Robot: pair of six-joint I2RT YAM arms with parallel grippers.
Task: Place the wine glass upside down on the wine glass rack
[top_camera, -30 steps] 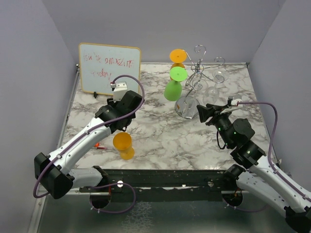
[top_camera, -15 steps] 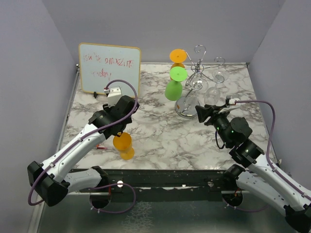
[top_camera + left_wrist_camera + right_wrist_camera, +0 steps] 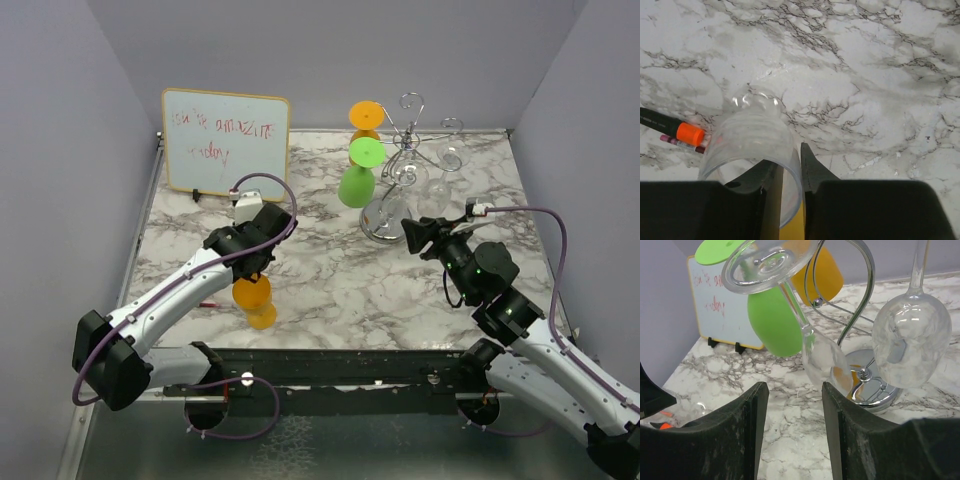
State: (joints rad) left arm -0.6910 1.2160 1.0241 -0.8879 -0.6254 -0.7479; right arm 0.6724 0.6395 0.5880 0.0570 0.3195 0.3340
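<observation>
Wine glass, clear and without colour, is at the front left of the marble table, held at the tip of the left gripper with its open rim towards the wrist camera. The left gripper's fingers are drawn close together across the wall of the bowl, one finger inside the rim and one outside, so the narrow gap between them holds the glass wall. A strip of yellow-orange shows lower in that gap. In the top view the left gripper is directly above the front orange glass, and the clear glass cannot be made out there. Just beyond the bowl on the tabletop lie a black marker with an orange cap and, beside it, a thin dark-red pen. The wine glass rack stands well apart at the rear right. Its chrome base rests on the marble and its curled wire arms rise above. Hanging from it, foot up, are a green glass, a rear orange glass, an upright-hanging clear glass and a tilted clear glass. The right gripper is near the rack base, pointed at it, its fingers spread with nothing between them. A whiteboard with red writing stands at the rear left.
</observation>
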